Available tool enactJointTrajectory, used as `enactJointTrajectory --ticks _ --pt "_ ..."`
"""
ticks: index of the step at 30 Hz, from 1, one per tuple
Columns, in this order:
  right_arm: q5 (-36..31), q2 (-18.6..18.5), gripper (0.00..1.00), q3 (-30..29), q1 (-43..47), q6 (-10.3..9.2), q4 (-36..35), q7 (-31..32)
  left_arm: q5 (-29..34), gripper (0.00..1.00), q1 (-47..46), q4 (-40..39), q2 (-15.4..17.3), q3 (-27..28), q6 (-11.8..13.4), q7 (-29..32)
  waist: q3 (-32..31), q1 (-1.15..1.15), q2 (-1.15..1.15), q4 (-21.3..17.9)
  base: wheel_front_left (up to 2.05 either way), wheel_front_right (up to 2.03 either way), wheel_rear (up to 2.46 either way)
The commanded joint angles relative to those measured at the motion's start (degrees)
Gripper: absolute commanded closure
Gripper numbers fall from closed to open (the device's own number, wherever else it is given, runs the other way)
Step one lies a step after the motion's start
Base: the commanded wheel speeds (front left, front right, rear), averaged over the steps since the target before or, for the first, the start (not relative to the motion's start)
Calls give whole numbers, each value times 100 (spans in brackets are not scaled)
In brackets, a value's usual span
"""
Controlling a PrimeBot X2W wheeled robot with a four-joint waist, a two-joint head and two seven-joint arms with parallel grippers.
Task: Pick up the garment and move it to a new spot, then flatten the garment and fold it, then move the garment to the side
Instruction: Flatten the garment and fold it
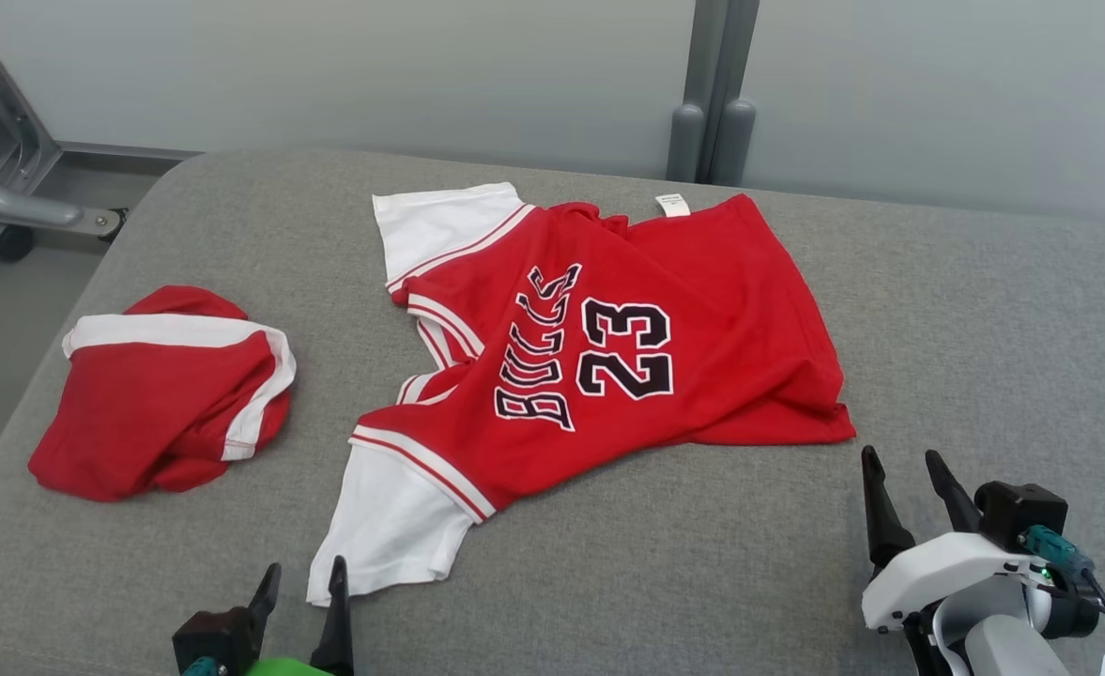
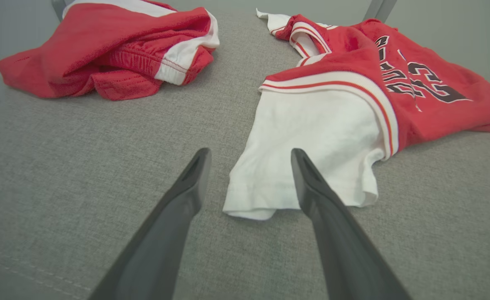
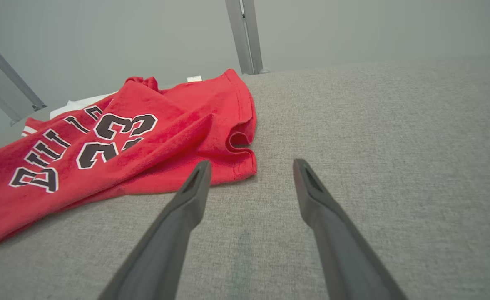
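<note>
A red jersey (image 1: 608,347) with white sleeves and black "BULLS 23" lettering lies spread, a little wrinkled, on the grey padded surface (image 1: 937,310). Its near white sleeve (image 2: 307,154) points toward my left gripper (image 1: 300,577), which is open just short of the sleeve's hem; in the left wrist view that gripper (image 2: 249,156) frames the sleeve's corner. My right gripper (image 1: 901,465) is open beside the jersey's lower right corner (image 3: 236,166), apart from the cloth. In the right wrist view the gripper (image 3: 249,166) hovers over bare grey fabric.
Crumpled red shorts with white trim (image 1: 162,394) lie at the left of the surface (image 2: 103,46). A grey metal post (image 1: 713,94) stands behind the far edge, and a grey frame on wheels (image 1: 7,178) stands at the back left. The right quarter of the padding is bare.
</note>
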Motion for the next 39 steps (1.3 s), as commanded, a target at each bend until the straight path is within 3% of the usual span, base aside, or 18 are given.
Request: enactJointTrajectory --ticks 1,14,22,23,25,30,39 --pt "-66 -17 0 -42 -15 -8 39 -19 48 0 -32 -34 -23 -42 -27 1 64 0 0 41 0 0 0" --pt "-618 -54 0 -605 -505 -8 472 -20 -70 0 -357 -323 -57 -616 -105 2 544 0 0 695 0 0 0" --pt "-965 -38 0 -1045 -923 -8 1139 -19 -56 0 -377 -408 -58 -588 -104 2 819 0 0 710 0 0 0" --pt "-986 -41 18 -1024 -947 -8 1196 -18 -41 0 -400 -416 -59 -593 -103 2 836 0 0 688 0 0 0" --pt "-964 -26 97 -946 -960 -8 1346 -4 -31 0 -440 -439 -59 -592 -98 2 852 0 0 633 0 0 0" --pt "-804 -32 100 -776 -907 -10 1271 -5 21 0 -404 -464 -59 -536 -101 2 718 0 0 313 0 0 0" --pt "-430 -52 100 -399 -158 -9 608 -11 69 0 -150 -472 -57 -416 -119 2 170 0 0 -737 0 0 0"
